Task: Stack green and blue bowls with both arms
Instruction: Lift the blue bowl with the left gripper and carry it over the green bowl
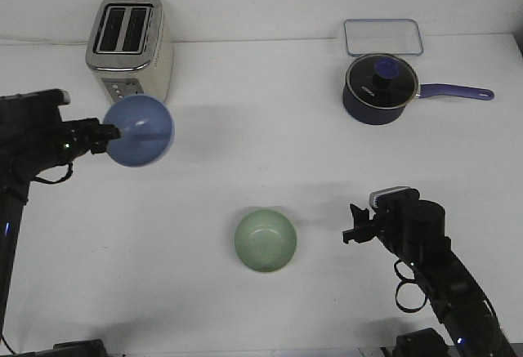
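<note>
The light blue bowl (140,131) hangs tilted in the air at the left, its hollow turned toward the camera, in front of the toaster. My left gripper (114,134) is shut on its left rim. The pale green bowl (265,240) sits upright on the white table near the front middle. My right gripper (351,225) is to the right of the green bowl, a short gap away and not touching it. Its fingers point left toward the bowl, stand apart and hold nothing.
A cream and silver toaster (129,46) stands at the back left, just behind the held bowl. A dark navy saucepan (380,87) with a glass lid and a blue handle stands at the back right. A clear rectangular lid (382,37) lies behind it.
</note>
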